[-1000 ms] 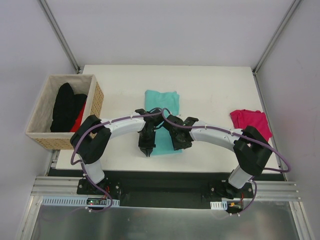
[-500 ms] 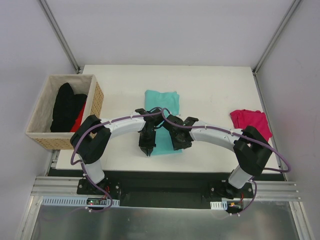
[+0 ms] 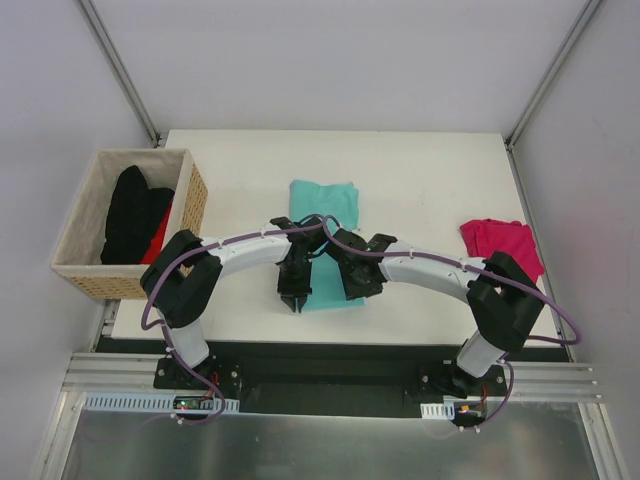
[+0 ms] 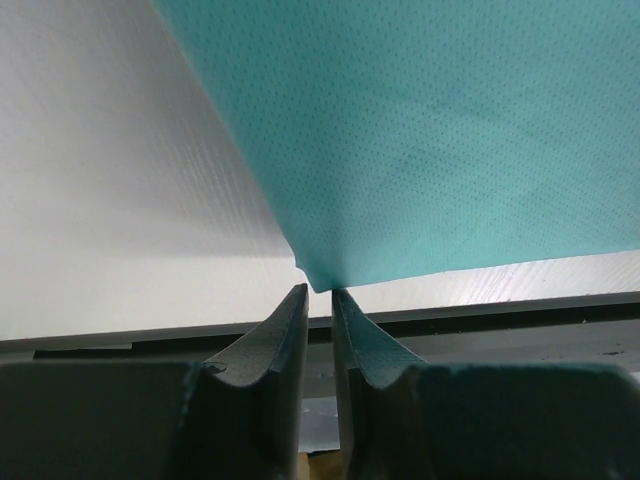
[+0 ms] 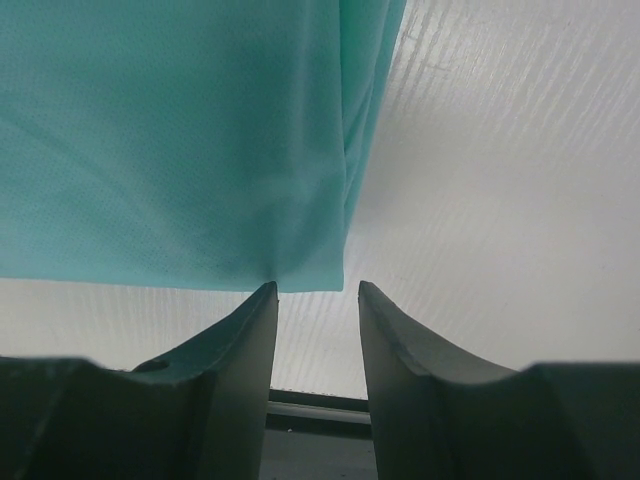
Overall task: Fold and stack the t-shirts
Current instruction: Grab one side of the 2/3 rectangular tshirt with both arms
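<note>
Your teal t-shirt [image 3: 323,200] lies folded in a narrow rectangle at mid-table, its near edge under both wrists. The pink t-shirt [image 3: 500,243] sits crumpled near the right edge, well apart. Your left gripper [image 4: 318,292] has its jaws a slit apart, with the shirt's near corner at the tips, unclamped. Your right gripper [image 5: 312,288] has its jaws apart, the cloth edge just beyond them. The wicker basket [image 3: 195,200] at the left edge holds black cloth [image 3: 135,215] and red cloth [image 3: 157,245]. The table [image 3: 430,180] is white and the walls are pale.

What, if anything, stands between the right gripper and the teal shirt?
Nothing visible: the right gripper has its jaws open right at the teal shirt's near corner, with only the table beneath.
</note>
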Motion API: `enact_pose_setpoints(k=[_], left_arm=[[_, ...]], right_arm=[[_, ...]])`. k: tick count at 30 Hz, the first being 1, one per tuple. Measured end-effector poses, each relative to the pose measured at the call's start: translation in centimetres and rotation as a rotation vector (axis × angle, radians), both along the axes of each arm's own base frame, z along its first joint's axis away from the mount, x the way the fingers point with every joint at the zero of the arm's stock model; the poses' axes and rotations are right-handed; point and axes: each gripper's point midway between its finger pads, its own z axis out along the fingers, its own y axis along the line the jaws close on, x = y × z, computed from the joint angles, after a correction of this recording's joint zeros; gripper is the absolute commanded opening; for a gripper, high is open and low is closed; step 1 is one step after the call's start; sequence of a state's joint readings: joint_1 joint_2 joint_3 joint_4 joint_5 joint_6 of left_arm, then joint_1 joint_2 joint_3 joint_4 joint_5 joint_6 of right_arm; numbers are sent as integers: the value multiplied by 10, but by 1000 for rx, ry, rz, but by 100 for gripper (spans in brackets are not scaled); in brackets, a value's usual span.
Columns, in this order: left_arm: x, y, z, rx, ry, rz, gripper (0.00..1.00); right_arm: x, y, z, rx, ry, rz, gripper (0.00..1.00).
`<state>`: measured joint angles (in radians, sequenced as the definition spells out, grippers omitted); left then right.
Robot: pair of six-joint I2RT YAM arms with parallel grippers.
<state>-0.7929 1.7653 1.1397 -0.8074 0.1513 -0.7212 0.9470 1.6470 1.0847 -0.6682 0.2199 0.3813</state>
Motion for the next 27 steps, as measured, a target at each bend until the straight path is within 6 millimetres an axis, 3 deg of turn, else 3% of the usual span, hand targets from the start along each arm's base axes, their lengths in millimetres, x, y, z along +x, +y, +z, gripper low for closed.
enact_pose_setpoints(k=[4,11,18,27], left_arm=[[0,1,0,2,1,-2,25],[-1,3,0,9,2,-6,24],[-1,4,-3,18,11,-16,14],[3,2,-12,34,29,-44,18]], right_arm=[[0,0,0,0,0,0,41],[0,0,0,1,0,0,41],[0,0,0,1,0,-2,41],[1,0,-1,-2,2,-6,41]])
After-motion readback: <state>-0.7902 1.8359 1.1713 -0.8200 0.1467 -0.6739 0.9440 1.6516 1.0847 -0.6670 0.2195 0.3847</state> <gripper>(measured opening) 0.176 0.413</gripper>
